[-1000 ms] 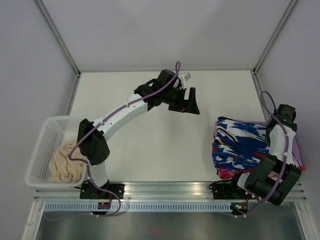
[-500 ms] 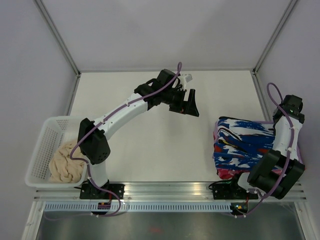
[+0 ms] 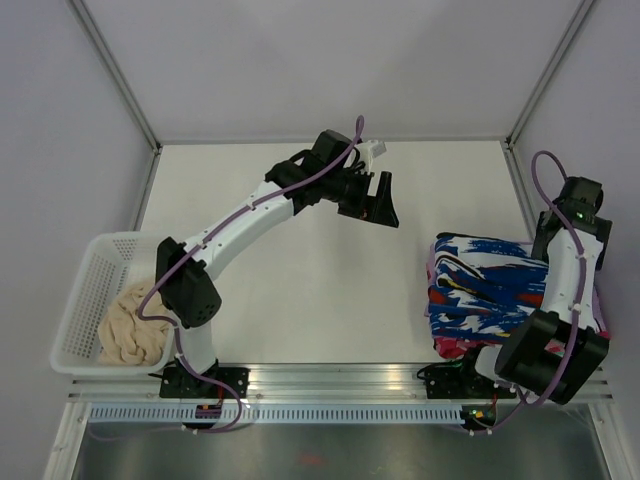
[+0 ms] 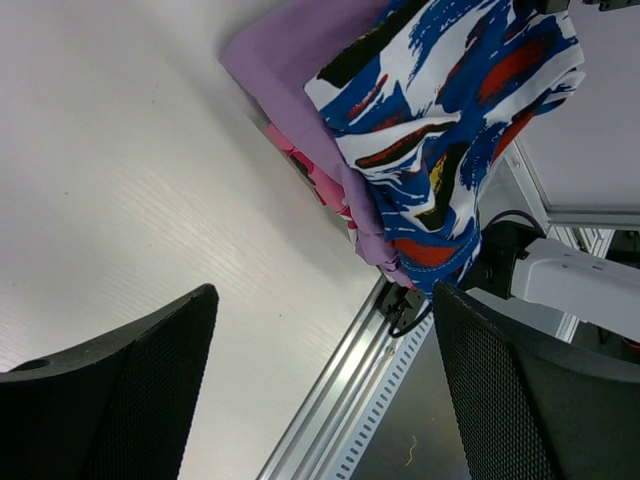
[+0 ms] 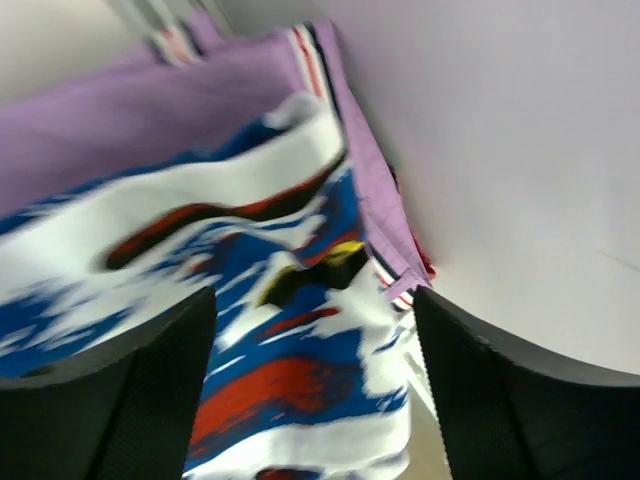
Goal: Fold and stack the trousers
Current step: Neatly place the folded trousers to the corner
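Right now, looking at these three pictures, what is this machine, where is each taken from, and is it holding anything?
Two robot arms are bolted to a table. One picture looks down from above; the others come from wrist cameras. Folded patterned trousers lie on lilac clothes at the right. A white basket on the left holds a cream bundle. The left end effector and right end effector are open, holding nothing.

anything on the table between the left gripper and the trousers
Nothing visible. Only bare table lies between the open left gripper, held over the middle of the table, and the trousers, which sit folded on top of the lilac garments at the right edge.
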`<control>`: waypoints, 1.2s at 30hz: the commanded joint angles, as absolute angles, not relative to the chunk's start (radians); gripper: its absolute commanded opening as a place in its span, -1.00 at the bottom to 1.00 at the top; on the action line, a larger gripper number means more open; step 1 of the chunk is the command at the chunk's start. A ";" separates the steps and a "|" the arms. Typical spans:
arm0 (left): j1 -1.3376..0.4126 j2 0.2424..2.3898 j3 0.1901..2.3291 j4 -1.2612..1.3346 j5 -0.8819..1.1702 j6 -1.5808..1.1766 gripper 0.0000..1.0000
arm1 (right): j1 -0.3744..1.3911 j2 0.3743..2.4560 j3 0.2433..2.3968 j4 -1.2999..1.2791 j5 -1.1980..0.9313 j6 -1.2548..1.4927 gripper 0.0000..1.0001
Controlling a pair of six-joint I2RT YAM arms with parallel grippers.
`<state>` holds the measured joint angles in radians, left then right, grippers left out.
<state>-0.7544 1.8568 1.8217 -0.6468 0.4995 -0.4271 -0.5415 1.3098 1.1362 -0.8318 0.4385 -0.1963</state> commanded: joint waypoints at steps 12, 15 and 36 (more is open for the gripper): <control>-0.778 1.867 1.842 -0.537 0.609 -0.327 0.71 | -0.354 1.046 1.240 -0.834 0.275 0.227 0.02; -0.837 1.876 1.844 -0.519 0.597 -0.308 0.70 | -0.357 1.083 1.235 -0.997 0.640 0.423 -0.28; -0.905 1.901 1.809 -0.479 0.552 -0.313 0.69 | -0.574 1.339 1.037 -0.900 0.994 0.430 -1.00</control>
<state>-0.9047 1.9003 1.8141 -0.5205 0.5533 -0.3443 -0.5724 1.3975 1.0374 -0.9348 1.0019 0.4717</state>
